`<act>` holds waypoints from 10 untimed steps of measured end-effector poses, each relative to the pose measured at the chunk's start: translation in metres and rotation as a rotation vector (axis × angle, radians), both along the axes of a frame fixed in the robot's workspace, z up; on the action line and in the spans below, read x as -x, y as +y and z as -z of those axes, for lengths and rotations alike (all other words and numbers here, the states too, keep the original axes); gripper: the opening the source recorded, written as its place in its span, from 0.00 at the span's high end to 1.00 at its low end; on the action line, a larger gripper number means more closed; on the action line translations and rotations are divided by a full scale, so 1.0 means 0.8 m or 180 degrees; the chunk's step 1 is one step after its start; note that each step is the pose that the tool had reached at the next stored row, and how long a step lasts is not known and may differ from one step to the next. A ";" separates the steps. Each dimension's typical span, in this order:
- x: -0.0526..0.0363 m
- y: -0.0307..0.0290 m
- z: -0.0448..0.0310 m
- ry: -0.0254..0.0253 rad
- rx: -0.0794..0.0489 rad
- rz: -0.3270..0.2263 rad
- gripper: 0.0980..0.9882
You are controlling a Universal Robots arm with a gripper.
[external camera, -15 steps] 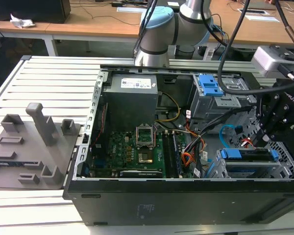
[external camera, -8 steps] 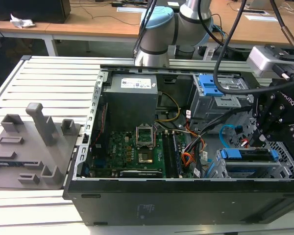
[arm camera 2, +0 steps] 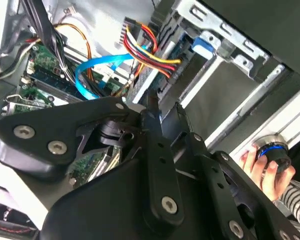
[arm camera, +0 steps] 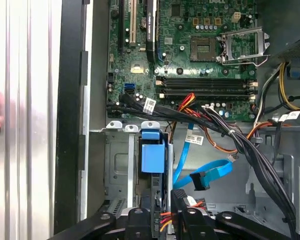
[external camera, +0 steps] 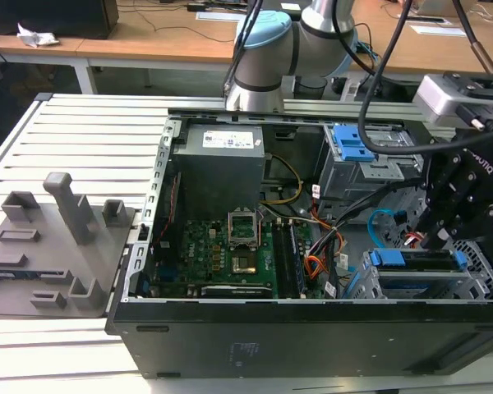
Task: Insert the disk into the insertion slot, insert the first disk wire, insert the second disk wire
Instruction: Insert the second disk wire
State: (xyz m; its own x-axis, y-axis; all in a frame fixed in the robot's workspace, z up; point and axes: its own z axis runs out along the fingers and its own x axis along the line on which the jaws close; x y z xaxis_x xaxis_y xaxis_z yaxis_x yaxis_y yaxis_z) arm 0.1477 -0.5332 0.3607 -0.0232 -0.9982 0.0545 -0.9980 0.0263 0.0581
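The disk (external camera: 412,263), silver in a bright blue carrier, lies in the insertion slot (external camera: 479,283), a light grey drive cage at the exterior view's lower right of the open computer case. My gripper (external camera: 433,241) hangs at the disk's inner end. In both wrist views the gripper (arm camera: 162,220) (arm camera 2: 165,112) has its fingers part open near a red, yellow and black disk wire (arm camera: 164,216) (arm camera 2: 150,50). The blue carrier tab (arm camera: 152,156) sits just ahead of the fingers. A flat light-blue disk wire (arm camera: 206,175) (arm camera 2: 92,67) lies loose beside them.
A grey box with a blue latch (external camera: 355,146) stands behind the cage. The motherboard (external camera: 222,250) and power supply (external camera: 222,168) take up the case's left half. Black cable bundles (arm camera: 250,150) cross nearby. A grey fixture (external camera: 49,238) sits outside on the slatted table. A hand (arm camera 2: 255,162) holds a knob.
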 end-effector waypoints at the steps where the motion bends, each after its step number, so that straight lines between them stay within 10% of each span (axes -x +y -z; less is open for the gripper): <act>1: -0.002 0.0024 0.0000 0.0001 0.0000 -0.0001 0.77; 6: -0.006 0.0357 0.0001 0.0001 0.0000 -0.0002 0.77; 10: 0.013 0.0406 -0.0002 -0.0003 0.0000 -0.0005 0.77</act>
